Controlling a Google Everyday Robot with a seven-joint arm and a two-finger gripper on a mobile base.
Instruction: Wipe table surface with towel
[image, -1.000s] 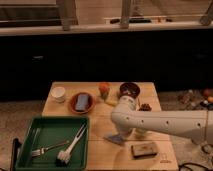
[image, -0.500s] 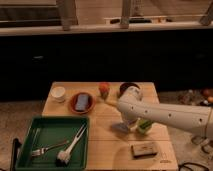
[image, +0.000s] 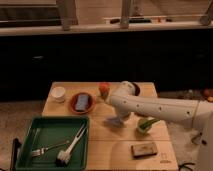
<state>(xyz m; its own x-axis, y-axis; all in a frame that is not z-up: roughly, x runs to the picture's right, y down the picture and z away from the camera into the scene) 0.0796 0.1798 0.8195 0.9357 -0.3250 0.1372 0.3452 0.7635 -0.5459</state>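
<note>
The white arm (image: 160, 107) reaches in from the right across the wooden table (image: 100, 135); the gripper (image: 117, 118) sits low over the table's middle, holding a pale grey towel (image: 114, 121). Left of the gripper lies a red plate (image: 81, 102) and, lower, a green tray (image: 50, 140); right, a green cup (image: 145, 125); below right, a brown sponge (image: 144, 149).

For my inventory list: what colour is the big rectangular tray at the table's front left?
Green tray, seen in the camera view; the gripper is over the table's middle.
</note>
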